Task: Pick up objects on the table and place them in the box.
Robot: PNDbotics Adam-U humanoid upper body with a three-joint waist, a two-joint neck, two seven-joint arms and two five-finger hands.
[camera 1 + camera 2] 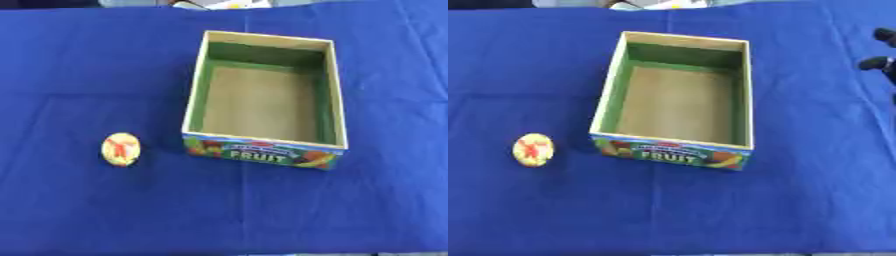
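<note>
Bench [87, 75]: covered w/ blue cloth, creased in a few lines; fills nearly both views.
Box [197, 85]: open-top rectangular crate, pale wood rim, green inner walls, tan floor; sits upright approx. centre of bench, slightly right of middle in left eye view. Nothing inside.
Box front: colourful label w/ fruit pics and the word "FRUIT", faces the camera.
Round object [121, 149]: small yellow disc-like item w/ red marking on top; lies on cloth to left of box, near its front-left corner, apart from it, not touching. Can't tell exactly what it is.
Right hand [882, 60]: only dark fingertips visible at right edge of right eye view, over cloth, well right of box's far corner; holds nothing visible; how far open — can't tell, too little in view.
Left hand: not seen in either view.
Far edge: bits of pale stuff beyond cloth at top, too blurred to ID.
</note>
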